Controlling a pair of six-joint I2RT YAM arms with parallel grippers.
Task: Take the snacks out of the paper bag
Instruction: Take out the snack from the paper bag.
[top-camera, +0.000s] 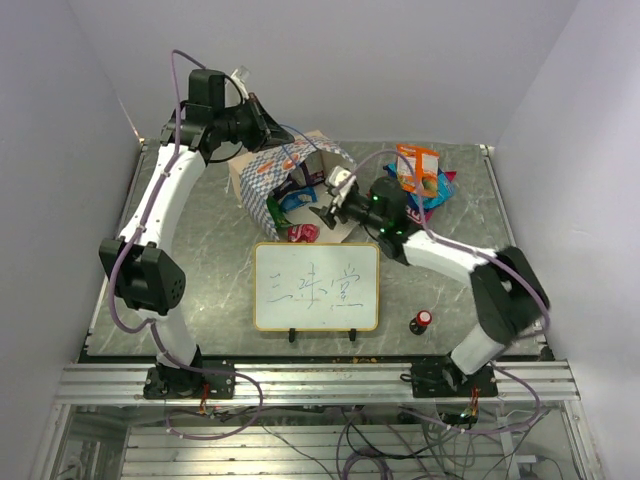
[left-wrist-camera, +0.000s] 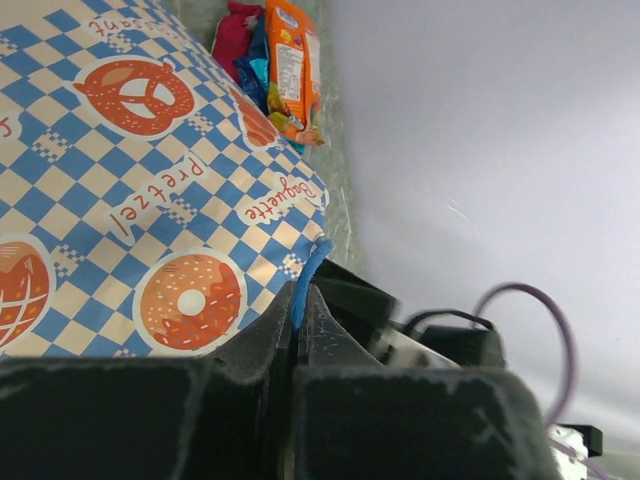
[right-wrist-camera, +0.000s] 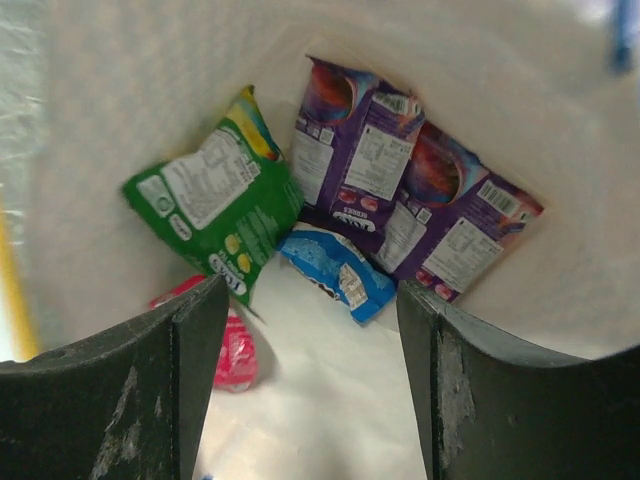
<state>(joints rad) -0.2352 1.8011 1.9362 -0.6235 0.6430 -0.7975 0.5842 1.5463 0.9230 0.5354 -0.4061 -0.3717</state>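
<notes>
The paper bag (top-camera: 285, 170) lies on its side, mouth toward the right arm. My left gripper (top-camera: 262, 118) is shut on its blue cord handle (left-wrist-camera: 308, 270), close against the checkered side (left-wrist-camera: 130, 200). My right gripper (top-camera: 327, 205) is open and empty at the bag's mouth. Its wrist view looks inside past the open gripper (right-wrist-camera: 310, 340): a green packet (right-wrist-camera: 215, 205), purple packets (right-wrist-camera: 400, 190), a blue packet (right-wrist-camera: 340, 270) and a red packet (right-wrist-camera: 230, 350) lie ahead of the fingers. Orange, blue and red snacks (top-camera: 420, 175) lie piled outside, right of the bag.
A framed whiteboard (top-camera: 316, 286) stands in front of the bag. A small red-capped black knob (top-camera: 421, 321) sits near the right front edge. White walls enclose the table on three sides. The outside pile also shows in the left wrist view (left-wrist-camera: 290, 70).
</notes>
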